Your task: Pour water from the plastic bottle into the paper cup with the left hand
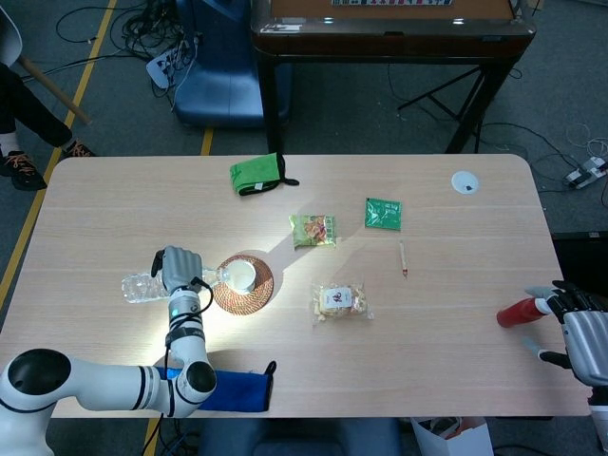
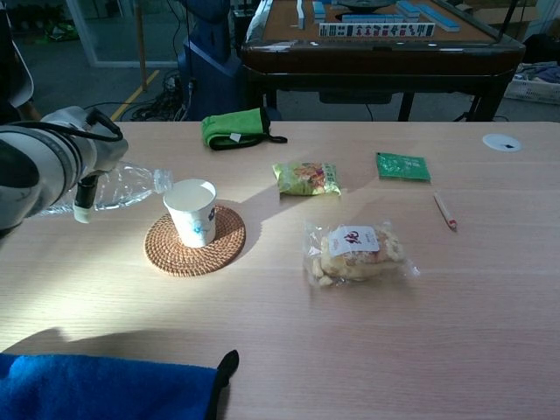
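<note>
My left hand (image 1: pixel 179 271) grips a clear plastic bottle (image 1: pixel 138 286) around its middle. The bottle (image 2: pixel 131 188) is tipped nearly level, its neck pointing right and reaching the rim of the white paper cup (image 2: pixel 192 210). That cup (image 1: pixel 241 275) stands upright on a round woven coaster (image 1: pixel 255 296). Whether water is flowing cannot be made out. In the chest view the left hand (image 2: pixel 83 153) shows at the left edge, partly hidden by its forearm. My right hand (image 1: pixel 579 328) hovers at the table's right edge with its fingers spread, its fingertips next to a red cylinder (image 1: pixel 518 312).
A wrapped snack bag (image 1: pixel 340 300) lies right of the coaster, and a green snack packet (image 1: pixel 313 230) lies behind it. Further back are a green cloth (image 1: pixel 256 175) and a green sachet (image 1: pixel 383 213); a pencil (image 1: pixel 403 258) lies to the right of the snack packet. A blue cloth (image 2: pixel 105 389) lies at the near edge.
</note>
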You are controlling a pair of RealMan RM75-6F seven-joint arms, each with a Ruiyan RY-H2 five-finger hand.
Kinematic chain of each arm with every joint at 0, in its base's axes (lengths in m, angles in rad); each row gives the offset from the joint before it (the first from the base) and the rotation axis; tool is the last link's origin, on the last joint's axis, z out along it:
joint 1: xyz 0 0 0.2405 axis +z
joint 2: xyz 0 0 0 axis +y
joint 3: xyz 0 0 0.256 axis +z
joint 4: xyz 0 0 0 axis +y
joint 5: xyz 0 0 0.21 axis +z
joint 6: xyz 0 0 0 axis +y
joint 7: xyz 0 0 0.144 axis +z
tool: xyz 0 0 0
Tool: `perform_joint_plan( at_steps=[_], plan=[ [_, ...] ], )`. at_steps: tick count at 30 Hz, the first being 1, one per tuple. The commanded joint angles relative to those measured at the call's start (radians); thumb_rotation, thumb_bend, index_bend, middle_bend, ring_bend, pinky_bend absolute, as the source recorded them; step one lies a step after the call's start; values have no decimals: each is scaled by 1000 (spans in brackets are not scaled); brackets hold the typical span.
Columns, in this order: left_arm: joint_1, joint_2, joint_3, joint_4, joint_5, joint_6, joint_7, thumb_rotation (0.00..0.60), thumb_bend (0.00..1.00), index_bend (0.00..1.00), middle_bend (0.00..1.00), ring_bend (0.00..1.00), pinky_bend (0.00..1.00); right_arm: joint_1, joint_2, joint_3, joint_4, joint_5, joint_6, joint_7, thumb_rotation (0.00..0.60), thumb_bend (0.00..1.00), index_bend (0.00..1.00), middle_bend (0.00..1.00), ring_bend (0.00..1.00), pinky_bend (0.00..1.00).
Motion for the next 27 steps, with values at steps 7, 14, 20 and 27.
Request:
perform_joint_plan(
  at_steps=[7,14,20,27],
  plan=[
    [1,-11,5,11,9,19,26,600,208,640,738,586,608,0,0,0,0,0,0,0,600,54,302,340,181,284],
    [-1,-11,3,9,1,33,60,600,208,642,743,590,609,-2,2,1,-1,-1,6,4,600,54,302,340,181,284],
    [2,-12,3,7,4,42,73,600,208,642,744,592,609,-2,3,1,-1,-2,4,5,600,54,302,340,181,284],
    [7,-12,0,8,5,45,83,600,207,643,744,592,609,-2,2,0,-2,-3,4,4,600,54,302,340,181,284]
  ],
)
